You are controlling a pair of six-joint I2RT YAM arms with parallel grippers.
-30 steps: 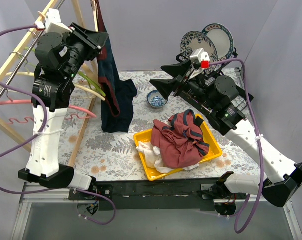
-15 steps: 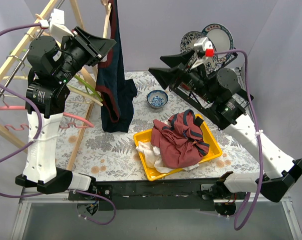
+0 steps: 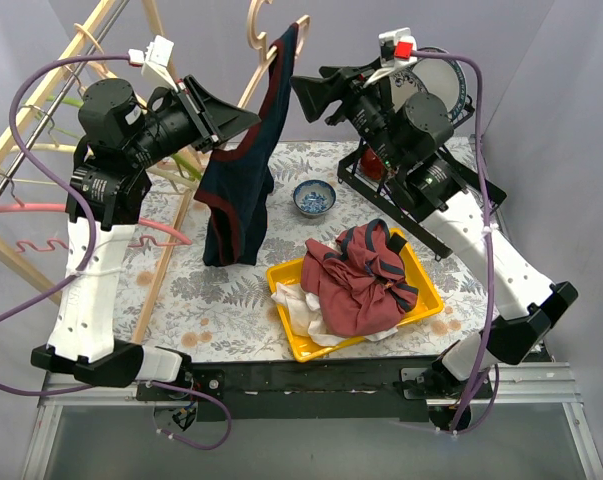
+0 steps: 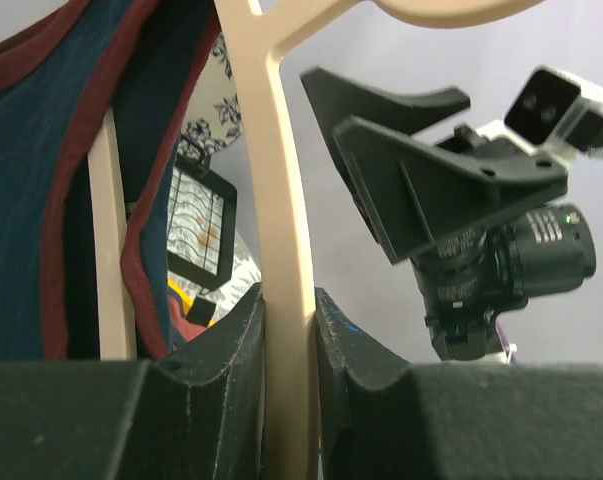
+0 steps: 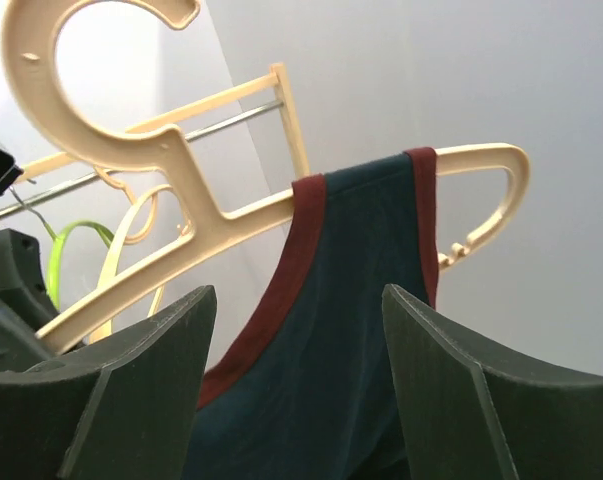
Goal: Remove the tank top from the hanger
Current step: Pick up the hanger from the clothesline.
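A navy tank top [image 3: 243,180] with dark red trim hangs from a cream hanger [image 3: 262,36] held high over the table's back left. My left gripper [image 3: 243,122] is shut on the hanger's arm [image 4: 281,230], the cream bar pinched between both fingers. My right gripper [image 3: 306,92] is open, its jaws spread wide just right of the top's strap [image 5: 366,230], which still hangs over the hanger's right arm [image 5: 481,160]. Nothing is between the right fingers.
A wooden drying rack [image 3: 51,110] with green and pink hangers [image 3: 141,225] stands at the left. A yellow tray [image 3: 426,290] of crumpled clothes sits centre right. A small blue bowl [image 3: 313,198] and a dish rack with plates [image 3: 441,75] stand behind.
My left gripper has moved the hanger and tank top to the right. My right gripper has risen and moved towards the back of the table, close to the top's strap.
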